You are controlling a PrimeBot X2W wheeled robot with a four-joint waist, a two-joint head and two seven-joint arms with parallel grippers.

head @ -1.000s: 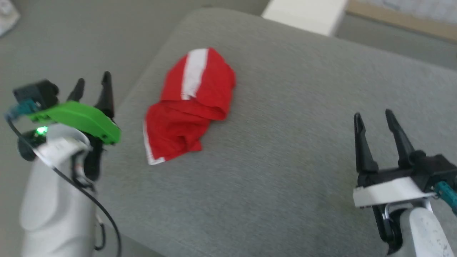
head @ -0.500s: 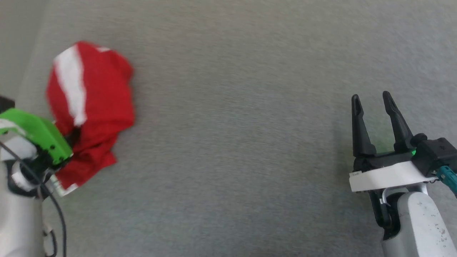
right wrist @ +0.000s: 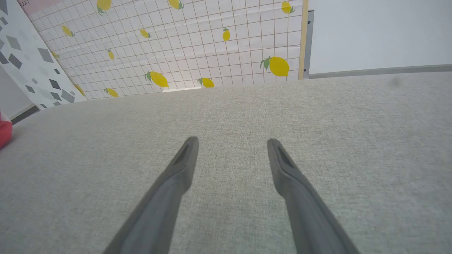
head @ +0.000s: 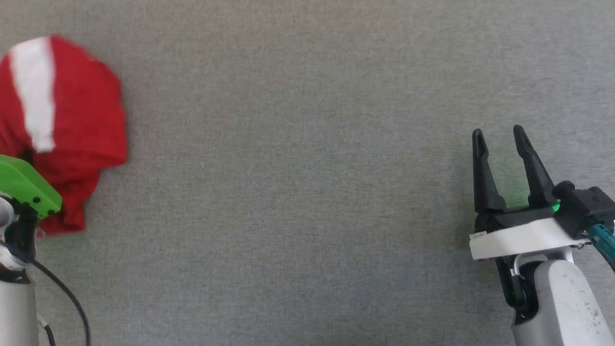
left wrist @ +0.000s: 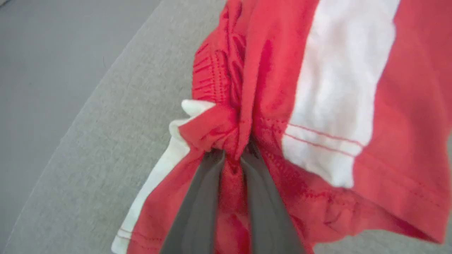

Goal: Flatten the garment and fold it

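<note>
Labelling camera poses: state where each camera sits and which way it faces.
Head view: on the head, looking down at the grey cushion; shows the open right gripper and the left arm's green wrist mount.
Left wrist view: along the left gripper, shut on the garment.
Right wrist view: low over the cushion, past its own fingers, toward a lemon-print panel.
Shared: the garment, all three.

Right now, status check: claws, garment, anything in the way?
Left claw shut on a bunched fold of the garment. Right claw open, well apart from it. Garment crumpled on grey cushion, not yet flattened. Nothing seen blocking.
</note>
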